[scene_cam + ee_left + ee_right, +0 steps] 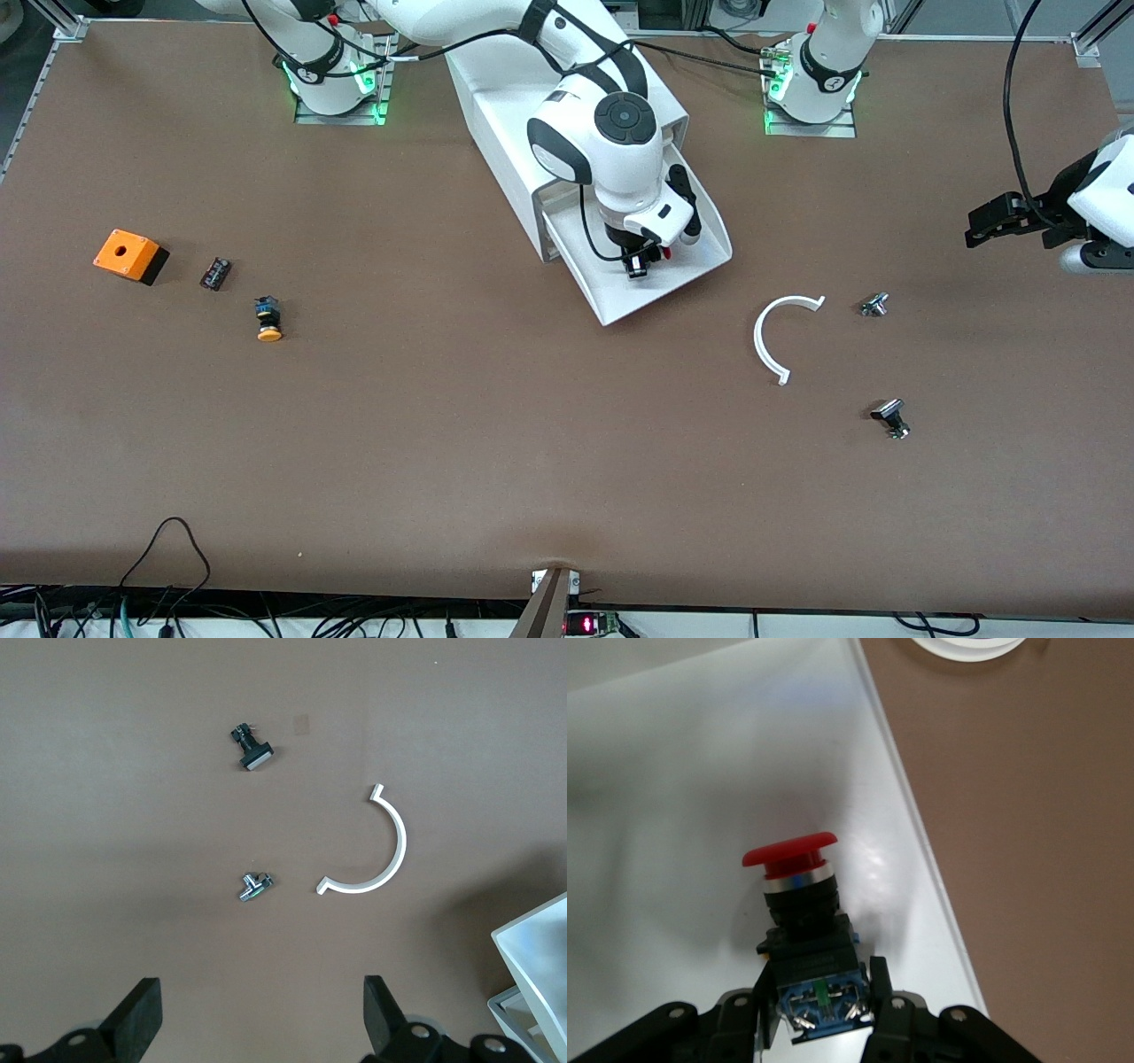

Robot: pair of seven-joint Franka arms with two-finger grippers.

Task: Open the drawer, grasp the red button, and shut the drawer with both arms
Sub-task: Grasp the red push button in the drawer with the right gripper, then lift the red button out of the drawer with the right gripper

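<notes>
The drawer [687, 270] stands pulled out of the white cabinet [496, 115] toward the front camera. My right gripper [640, 263] reaches down into it. In the right wrist view the right gripper [822, 988] is shut on the black-and-blue body of the button [799, 904], one finger on each side. The button's red cap [788, 850] points away from the fingers, just over the drawer's white floor [700, 771]. My left gripper [972, 226] hangs open over the table at the left arm's end; the left gripper [261, 992] holds nothing.
A white half ring [780, 337] and two small metal parts [874, 305] [891, 417] lie toward the left arm's end. An orange box [130, 255], a small black part [215, 273] and an orange-capped button [268, 320] lie toward the right arm's end.
</notes>
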